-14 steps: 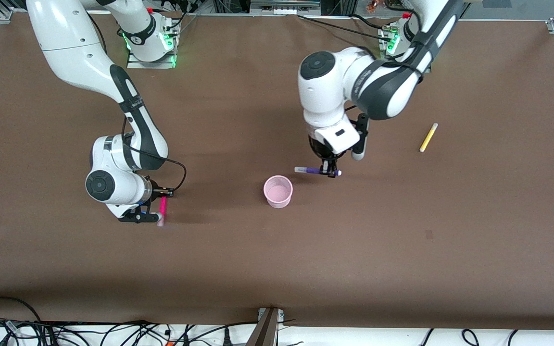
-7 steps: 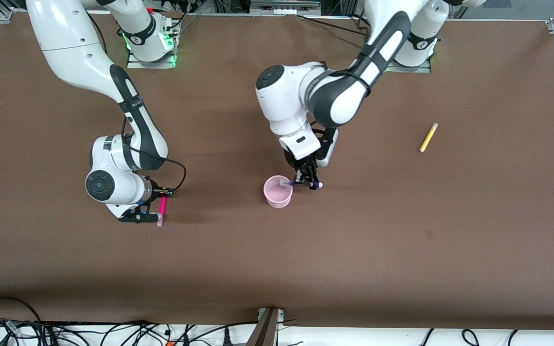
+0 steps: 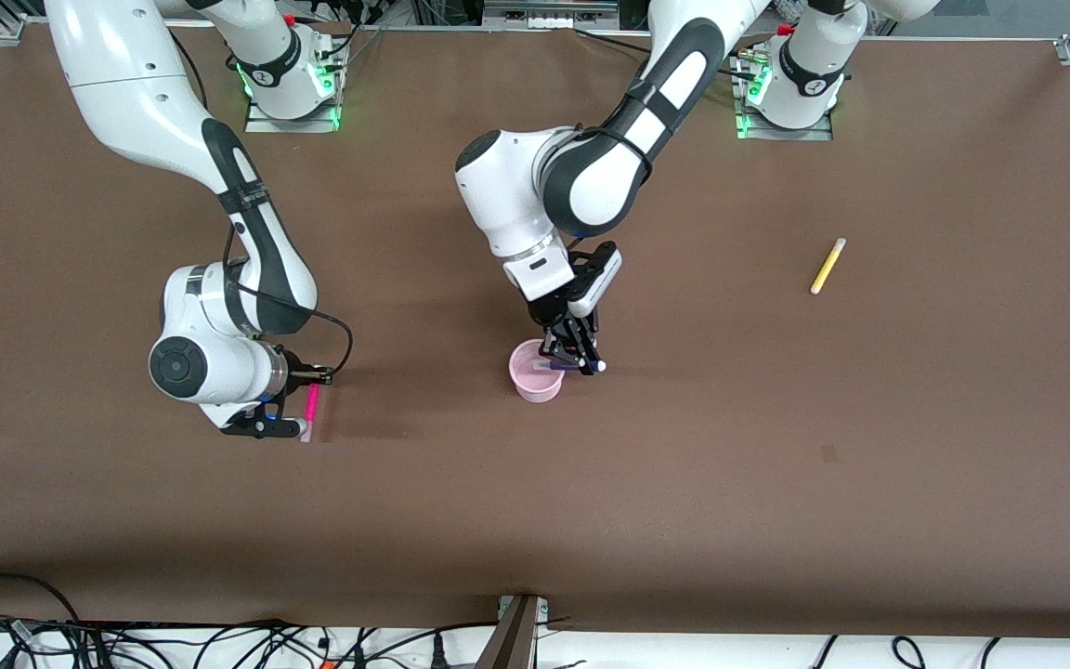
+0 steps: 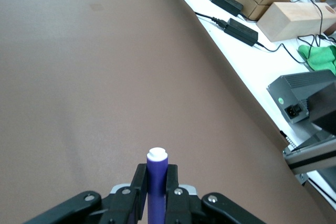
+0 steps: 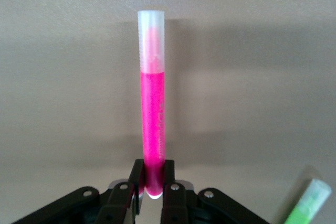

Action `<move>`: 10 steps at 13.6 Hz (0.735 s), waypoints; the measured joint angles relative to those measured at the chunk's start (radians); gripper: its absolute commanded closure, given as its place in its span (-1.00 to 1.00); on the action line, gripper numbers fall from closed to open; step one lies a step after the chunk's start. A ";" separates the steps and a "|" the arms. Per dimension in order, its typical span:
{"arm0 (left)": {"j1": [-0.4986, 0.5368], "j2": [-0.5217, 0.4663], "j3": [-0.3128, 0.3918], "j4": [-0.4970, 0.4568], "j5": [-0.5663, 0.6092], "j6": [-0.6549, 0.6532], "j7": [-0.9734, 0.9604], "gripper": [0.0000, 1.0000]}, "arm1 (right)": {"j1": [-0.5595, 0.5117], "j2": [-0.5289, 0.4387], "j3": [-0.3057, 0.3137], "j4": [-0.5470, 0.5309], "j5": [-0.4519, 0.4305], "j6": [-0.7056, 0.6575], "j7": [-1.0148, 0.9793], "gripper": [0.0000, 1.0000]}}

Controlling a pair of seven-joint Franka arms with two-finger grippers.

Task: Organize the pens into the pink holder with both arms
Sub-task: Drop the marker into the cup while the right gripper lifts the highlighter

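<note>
My left gripper (image 3: 574, 362) is shut on the dark purple pen (image 3: 596, 367) and holds it level over the rim of the pink holder (image 3: 533, 390), one end above the cup's mouth. In the left wrist view the fingers (image 4: 156, 179) clamp the purple pen (image 4: 156, 169). My right gripper (image 3: 298, 409) is shut on the magenta pen (image 3: 312, 402), low over the table toward the right arm's end. In the right wrist view the fingers (image 5: 153, 176) grip its lower end (image 5: 153, 103). The green pen (image 5: 310, 203) lies beside it. The yellow pen (image 3: 828, 266) lies toward the left arm's end.
The brown table top (image 3: 776, 446) is bare around the holder. Cables, cardboard boxes and a grey power unit (image 4: 302, 95) lie past the table's edge. The green pen is hidden in the front view.
My left arm has carried the purple pen toward the right arm's end until it is over the holder's rim. My right arm has shifted slightly with the magenta pen.
</note>
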 measured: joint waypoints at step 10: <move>-0.031 0.050 0.018 0.038 0.056 -0.004 0.000 -0.81 | -0.089 -0.017 -0.013 0.170 0.379 -0.436 0.040 1.00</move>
